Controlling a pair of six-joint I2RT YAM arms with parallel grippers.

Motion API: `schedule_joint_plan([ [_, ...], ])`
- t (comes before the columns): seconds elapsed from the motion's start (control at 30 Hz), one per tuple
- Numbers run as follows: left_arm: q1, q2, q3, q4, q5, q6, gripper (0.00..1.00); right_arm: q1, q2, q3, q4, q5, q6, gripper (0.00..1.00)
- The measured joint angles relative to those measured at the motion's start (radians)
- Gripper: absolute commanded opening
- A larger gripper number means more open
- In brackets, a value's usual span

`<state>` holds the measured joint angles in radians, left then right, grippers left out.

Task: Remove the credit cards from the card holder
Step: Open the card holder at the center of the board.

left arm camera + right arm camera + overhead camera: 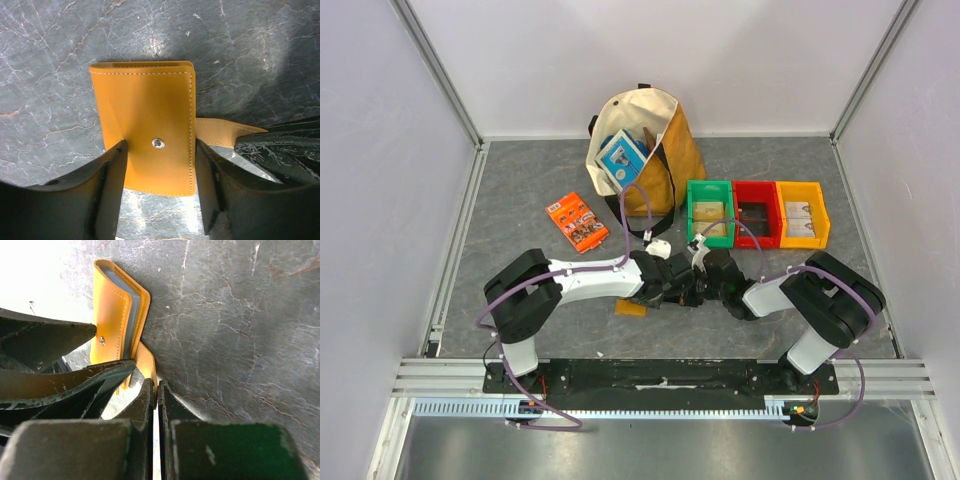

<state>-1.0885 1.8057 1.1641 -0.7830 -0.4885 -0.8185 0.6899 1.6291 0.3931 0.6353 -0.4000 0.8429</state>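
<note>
Two arms [590, 283] with white links, black joints, purple cables [495, 300], scuffed black jaws

You have a grey marbled counter [520, 180]: card holder [145, 125] touching it between the left jaws, orange packet [578, 222] to their left, tan bag [645, 150] and three bins [757, 212] beyond.

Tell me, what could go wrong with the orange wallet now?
1. The right tool pinches only the thin tab of the card holder. The tab may slip out, or the whole holder may drag across the table instead of opening.
2. The left tool is open astride the folded holder. Closing there could squeeze it shut while the other pulls.
3. No cards show, so they might spill once it opens.
</note>
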Motion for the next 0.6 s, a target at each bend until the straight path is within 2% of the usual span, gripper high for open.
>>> schedule_joint_plan([
  [0.13,-0.007,-0.010,0.002,0.001,-0.003,-0.002,0.35,0.000,0.003,0.000,0.003,-0.010,-0.002,0.00],
  [0.27,-0.010,-0.083,0.002,-0.004,0.000,-0.002,0.10,0.000,0.003,0.000,0.000,-0.016,-0.010,0.00],
  [0.33,-0.004,-0.126,0.000,-0.011,-0.002,-0.002,0.04,0.000,0.003,0.000,-0.001,-0.020,-0.015,0.00],
  [0.6,0.083,-0.242,-0.075,-0.003,-0.002,0.000,0.02,-0.005,0.001,0.010,-0.027,-0.037,-0.048,0.00],
])
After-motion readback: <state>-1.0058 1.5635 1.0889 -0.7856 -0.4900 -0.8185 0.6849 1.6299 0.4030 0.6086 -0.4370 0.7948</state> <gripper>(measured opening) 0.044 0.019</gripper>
